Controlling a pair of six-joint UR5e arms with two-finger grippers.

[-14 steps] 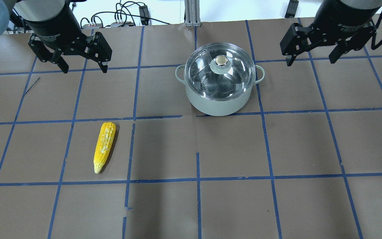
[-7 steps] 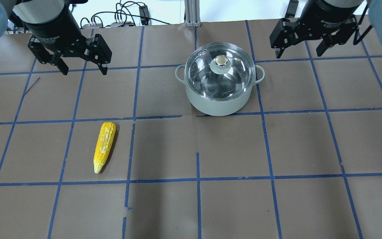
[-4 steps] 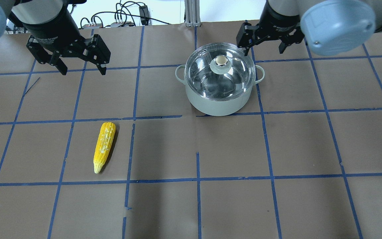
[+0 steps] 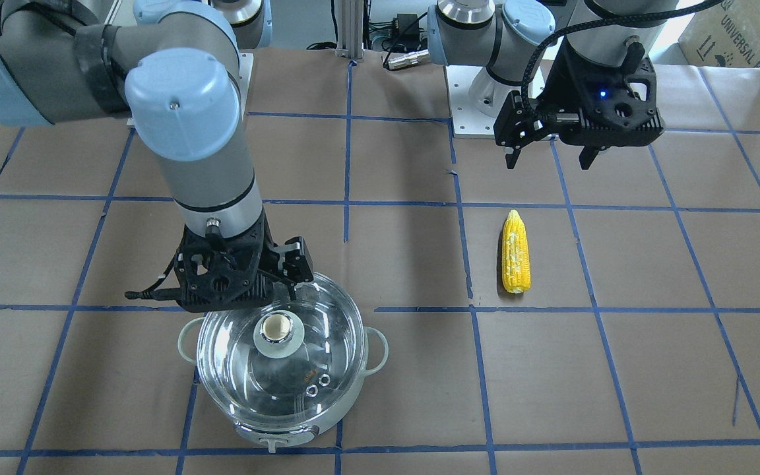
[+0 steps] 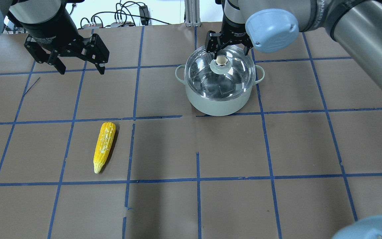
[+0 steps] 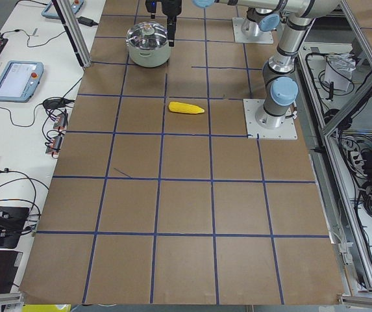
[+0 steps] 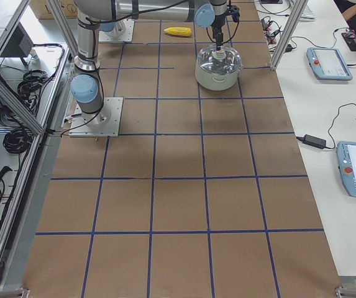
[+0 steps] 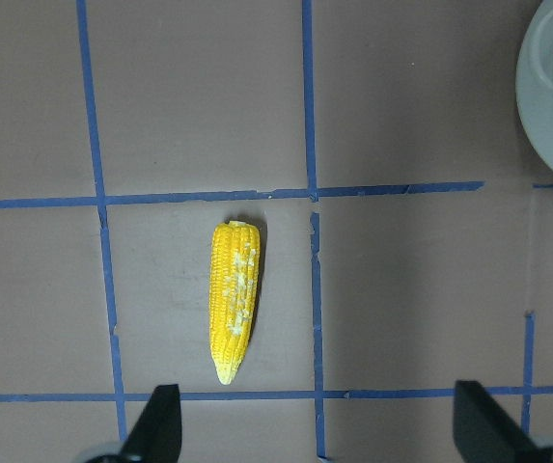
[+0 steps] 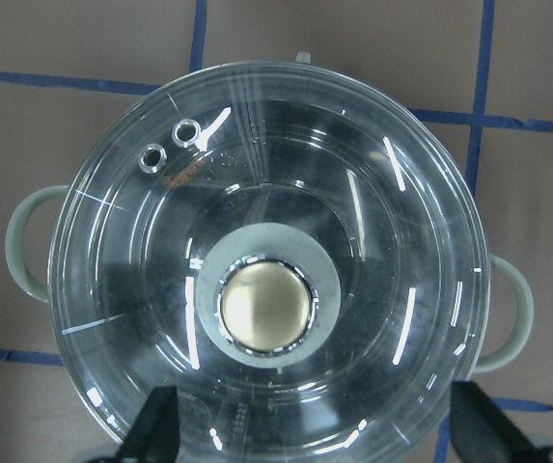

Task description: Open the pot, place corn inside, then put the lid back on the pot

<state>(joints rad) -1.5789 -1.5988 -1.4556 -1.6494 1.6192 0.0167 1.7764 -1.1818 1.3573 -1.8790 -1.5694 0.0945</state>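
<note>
The pot stands at the far middle of the table with the glass lid on it; its knob is on top. My right gripper is open and hovers over the lid. In the right wrist view its fingertips show over the lid, below the knob. The corn lies on the table at the near left. My left gripper is open and empty, high above the far left. The corn shows in its wrist view, ahead of the open fingers.
The table is brown paper with a blue tape grid. Cables and an aluminium post sit past its far edge. The right arm's elbow joint hangs over the area right of the pot. Arm base plates sit at the robot's side.
My right arm has swung left from the table's far right to above the pot's lid, gripper still open. My left gripper has barely moved. Pot, lid and corn have not moved.
</note>
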